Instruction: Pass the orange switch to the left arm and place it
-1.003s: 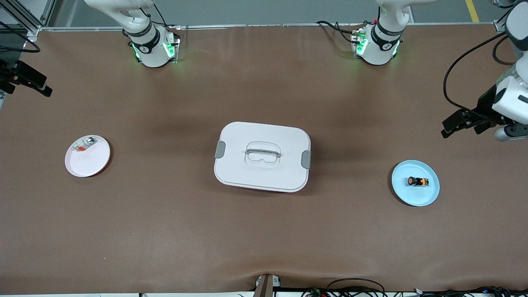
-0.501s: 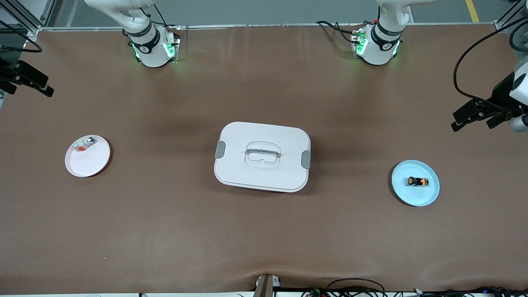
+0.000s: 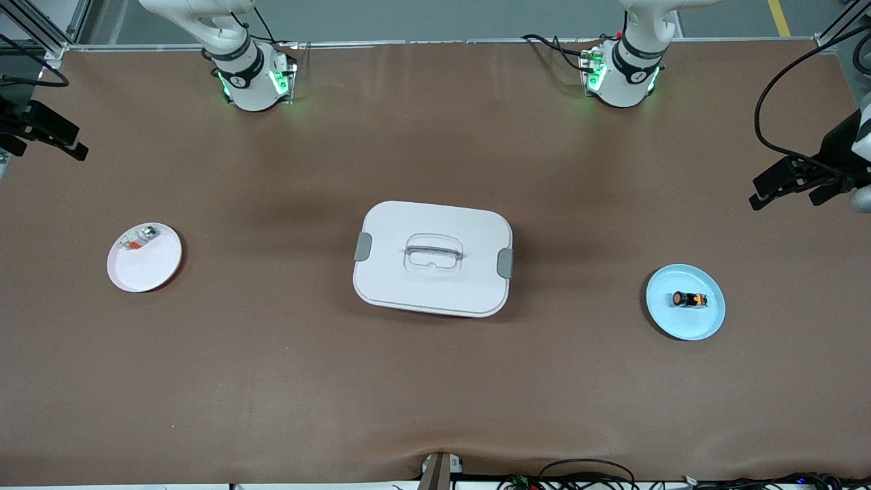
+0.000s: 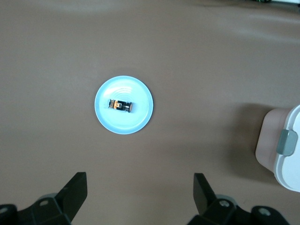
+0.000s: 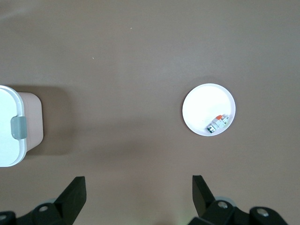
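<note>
Change, left arm: your left end effector (image 3: 789, 185) has risen a little since a second ago, and it now sits a little higher in the front view, out at about 3 o'clock from the box (image 3: 433, 258).
Change, right arm: your right end effector (image 3: 51, 136) has barely shifted; it hovers at the bench edge, roughly 10 o'clock from the box.
Unchanged: box and both plates lie just where they lay a second ago.
Left end effector state: fingers (image 4: 74, 194) spread wide, nothing between them, up over bare bench (image 3: 272, 381) with the blue plate (image 4: 140, 117) in its wrist view.
Right end effector state: spread wide too, empty, looking down at the white plate (image 5: 197, 105).
Orange switch: you'll find the orange switch (image 3: 689, 299) lying on its side in the middle of the blue plate, toward the left arm's end, about 4 o'clock from the box and well apart from it.
White plate: carries a pale silvery part (image 3: 138, 238) with a red-orange bit near its rim, toward the right arm's end.
Cut off: both arms run out of the front view, so you only see each base and each black end effector; the right one is partly clipped.
Hard to make out: each wrist view shows only a corner of the box with one grey latch (image 4: 286, 142).
</note>
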Robot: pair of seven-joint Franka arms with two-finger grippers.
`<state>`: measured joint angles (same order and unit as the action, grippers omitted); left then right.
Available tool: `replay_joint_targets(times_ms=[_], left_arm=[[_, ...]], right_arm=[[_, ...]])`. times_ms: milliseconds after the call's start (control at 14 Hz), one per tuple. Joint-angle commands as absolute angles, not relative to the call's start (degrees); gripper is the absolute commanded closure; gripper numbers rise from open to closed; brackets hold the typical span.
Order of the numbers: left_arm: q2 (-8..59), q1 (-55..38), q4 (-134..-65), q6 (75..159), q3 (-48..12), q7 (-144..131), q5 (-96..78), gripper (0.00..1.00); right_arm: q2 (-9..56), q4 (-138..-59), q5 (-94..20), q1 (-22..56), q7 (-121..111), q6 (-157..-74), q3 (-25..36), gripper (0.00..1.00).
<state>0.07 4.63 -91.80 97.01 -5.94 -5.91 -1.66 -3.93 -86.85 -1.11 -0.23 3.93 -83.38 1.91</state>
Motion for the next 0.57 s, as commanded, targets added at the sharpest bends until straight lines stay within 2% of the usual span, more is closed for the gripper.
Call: replay_joint_targets(times_ms=[0, 501], left_arm=[[0.9, 4.5, -90.0, 94.3, -6.1, -4.9, -1.4, 0.0], [1.3, 4.4, -90.0, 93.9, -6.1, -5.0, -1.4, 0.0]], right_arm=[[-5.2, -88.3, -1.8, -0.1, 4.7, -84.2, 2.1, 0.0], [-5.2, -88.2, -1.8, -0.1, 4.7, -84.6, 2.1, 0.0]])
